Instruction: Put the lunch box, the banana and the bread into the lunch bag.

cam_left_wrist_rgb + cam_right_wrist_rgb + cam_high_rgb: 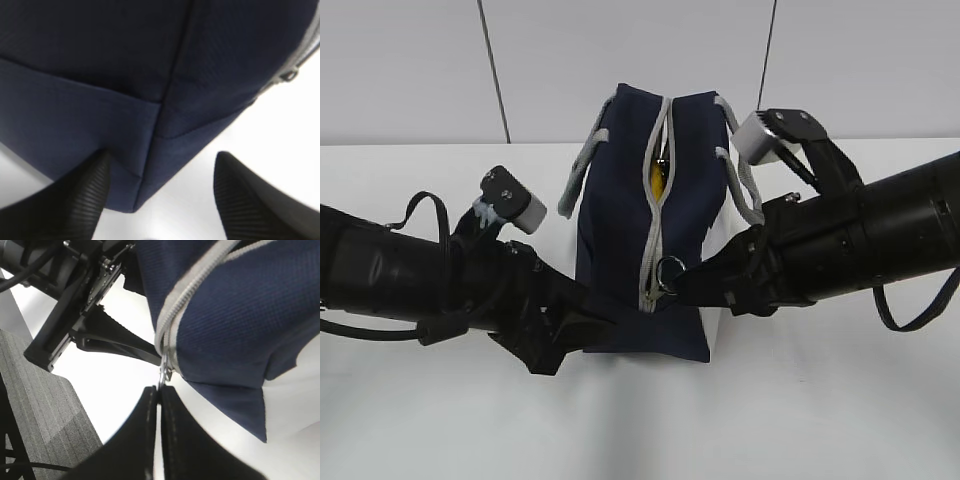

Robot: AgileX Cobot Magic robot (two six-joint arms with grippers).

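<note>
The navy lunch bag (620, 200) stands mid-table, and its grey zipper is open down to the near end, with a narrow gap near the top. A strip of yellow banana (659, 180) shows through that gap. The lunch box and the bread are hidden. My right gripper (682, 283) is shut on the zipper's ring pull (670, 270) at the bag's near end. The right wrist view shows the jaws (159, 390) pinching the pull (164, 372). My left gripper (600, 330) is open at the bag's lower left corner (145, 190). One finger (80, 195) touches the fabric, the other (245, 200) stands apart.
Grey webbing handles (582, 170) hang on both sides of the bag. The white table (640, 430) runs to a pale wall behind. The left arm (90, 300) shows in the right wrist view, close beside the bag. Grey floor (45, 405) lies past the table edge.
</note>
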